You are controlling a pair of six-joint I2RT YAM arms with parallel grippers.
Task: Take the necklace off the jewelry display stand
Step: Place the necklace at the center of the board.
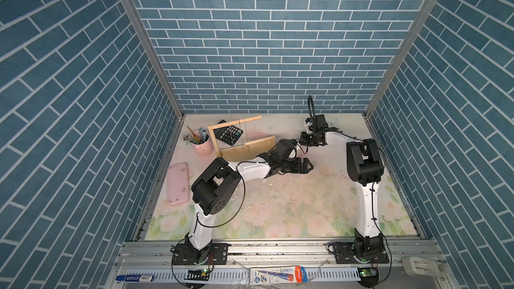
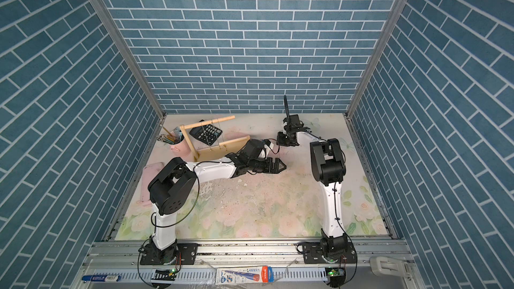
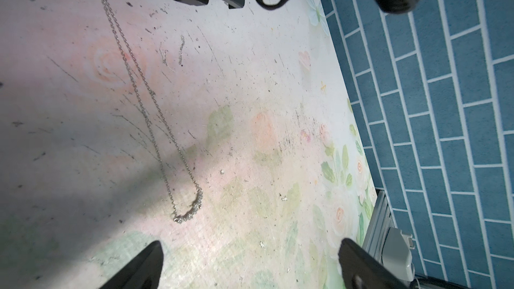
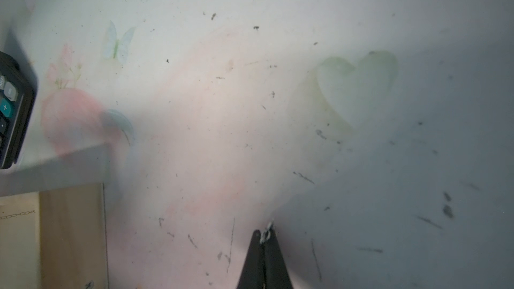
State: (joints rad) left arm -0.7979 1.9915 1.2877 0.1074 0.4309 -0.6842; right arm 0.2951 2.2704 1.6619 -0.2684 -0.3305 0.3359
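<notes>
Silver necklace (image 3: 194, 208) pinched in right claw (image 4: 264, 234); left claw (image 3: 250, 241) gapes empty.

Even overhead light; wide-angle bending at edges; right wrist view blurred — shadowed corners.

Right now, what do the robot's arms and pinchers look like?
Both the left arm and the right arm are made of smooth white tubes joined by chunky black joints. Thin black cables loop along them. The left gripper and the right gripper each have two black fingers that taper to a point.
</notes>
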